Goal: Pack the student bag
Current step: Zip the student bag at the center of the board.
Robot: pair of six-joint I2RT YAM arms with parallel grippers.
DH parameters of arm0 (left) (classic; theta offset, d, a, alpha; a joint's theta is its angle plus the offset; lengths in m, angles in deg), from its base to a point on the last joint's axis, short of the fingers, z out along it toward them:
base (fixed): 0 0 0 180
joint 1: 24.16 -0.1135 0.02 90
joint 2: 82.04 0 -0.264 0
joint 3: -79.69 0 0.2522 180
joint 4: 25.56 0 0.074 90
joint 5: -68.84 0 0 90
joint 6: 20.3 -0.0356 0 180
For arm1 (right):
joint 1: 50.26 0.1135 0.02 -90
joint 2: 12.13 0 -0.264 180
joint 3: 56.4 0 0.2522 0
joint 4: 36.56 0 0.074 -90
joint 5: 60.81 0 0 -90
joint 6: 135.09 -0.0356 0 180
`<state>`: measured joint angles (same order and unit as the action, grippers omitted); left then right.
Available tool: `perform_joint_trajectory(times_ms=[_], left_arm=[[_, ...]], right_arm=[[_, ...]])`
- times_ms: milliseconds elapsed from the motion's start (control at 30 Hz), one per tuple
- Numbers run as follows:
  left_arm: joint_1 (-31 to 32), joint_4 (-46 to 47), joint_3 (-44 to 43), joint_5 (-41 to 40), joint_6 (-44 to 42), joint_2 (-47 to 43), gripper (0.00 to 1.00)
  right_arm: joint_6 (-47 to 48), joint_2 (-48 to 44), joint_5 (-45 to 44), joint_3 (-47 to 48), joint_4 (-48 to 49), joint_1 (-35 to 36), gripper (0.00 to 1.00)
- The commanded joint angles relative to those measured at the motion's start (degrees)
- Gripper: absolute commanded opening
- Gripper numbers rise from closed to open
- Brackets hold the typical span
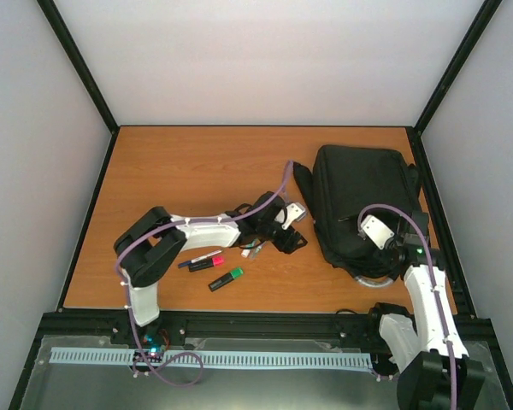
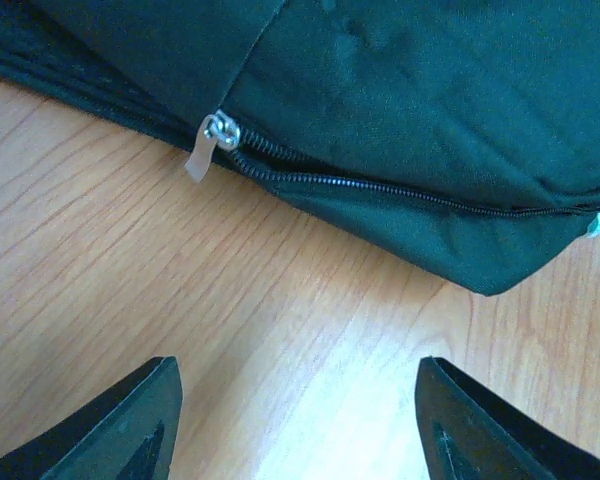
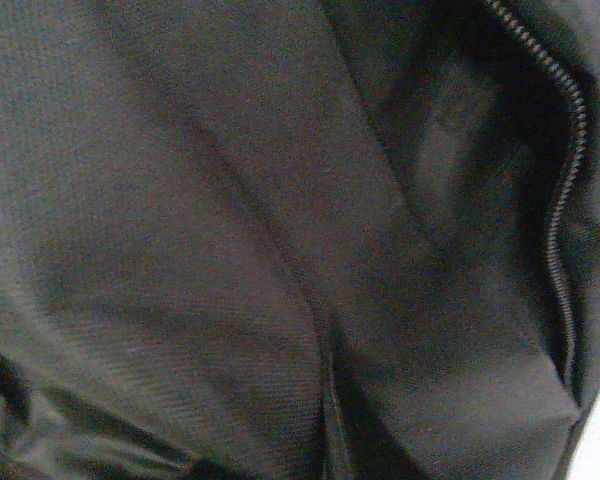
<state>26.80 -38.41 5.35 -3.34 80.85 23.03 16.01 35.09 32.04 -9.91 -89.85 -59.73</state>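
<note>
Left gripper (image 2: 296, 365), jaws wide, empty: zip pull (image 2: 202, 150) of student bag (image 2: 430, 100) lies ahead-left, best centred on before closing (right gripper (image 1: 386, 253) closed tight).

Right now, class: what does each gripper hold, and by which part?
The left gripper holds nothing: jaws open, short of the student bag's zip pull. The right gripper is shut against the bag; whether it pinches fabric cannot be told.

Black student bag (image 1: 355, 196), flat, right side
</note>
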Motion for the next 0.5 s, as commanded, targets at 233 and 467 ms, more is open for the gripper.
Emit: perform_joint_trajectory(times_ms=[233,467], left_arm=[[0.33,-0.65,-12.56,4.16,-13.60,10.36,0.63],[-0.99,-4.10,-18.77,8.22,-16.14,15.47,0.65]], right_arm=[[3.05,-0.26,16.81,15.88,-29.35,-2.93,0.73],[-5.61,9.56,18.15,16.07,-21.97,-2.95,0.76]])
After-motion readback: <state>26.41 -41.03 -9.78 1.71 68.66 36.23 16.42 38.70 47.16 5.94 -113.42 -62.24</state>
